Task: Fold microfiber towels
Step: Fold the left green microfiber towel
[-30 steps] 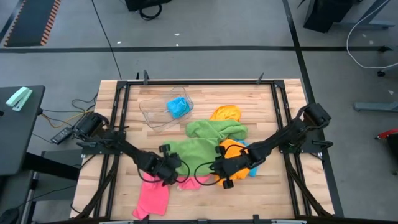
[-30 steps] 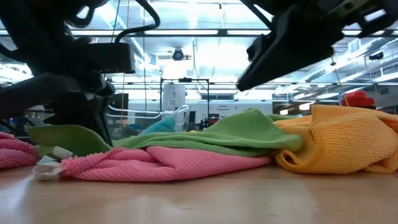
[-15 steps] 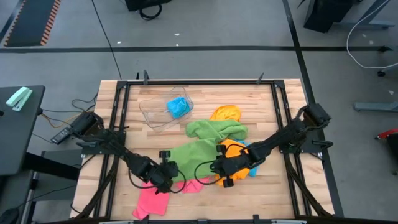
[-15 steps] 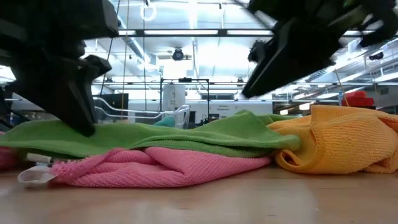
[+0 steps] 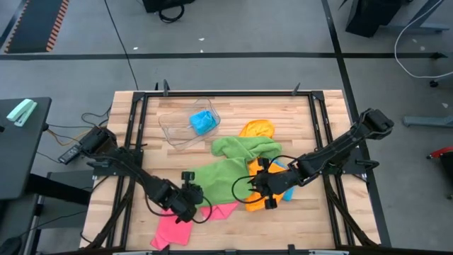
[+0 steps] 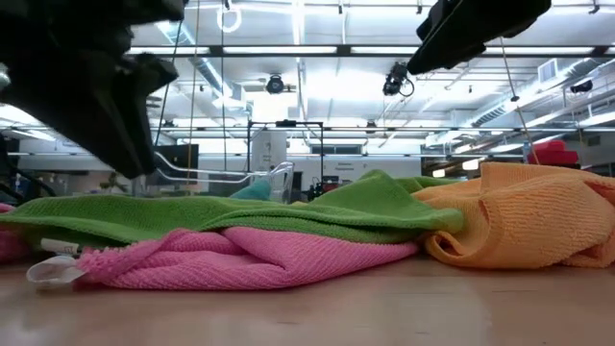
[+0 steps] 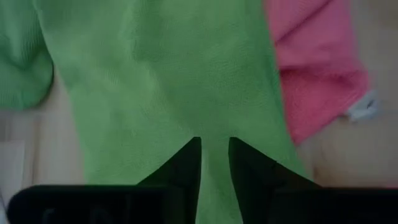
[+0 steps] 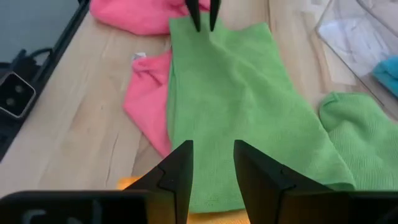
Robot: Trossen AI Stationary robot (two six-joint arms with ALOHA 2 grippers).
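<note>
Light falls evenly from above: rows of ceiling strip lights glow bright in the low view, blowing out to white glare. Against them the arms read as near-black silhouettes. The high view is evenly lit, with soft, faint shadows on the wooden table. The left wrist view is soft and out of focus; the right wrist view is sharper.

The middle of the surface is occupied by a heap of overlapping towels, with the left gripper low over its near-left end and the right gripper over its near-right end. A clear plastic tub obstructs the far-left area. Bare wood remains open along the far-right corner, the right edge and the near-right corner.
</note>
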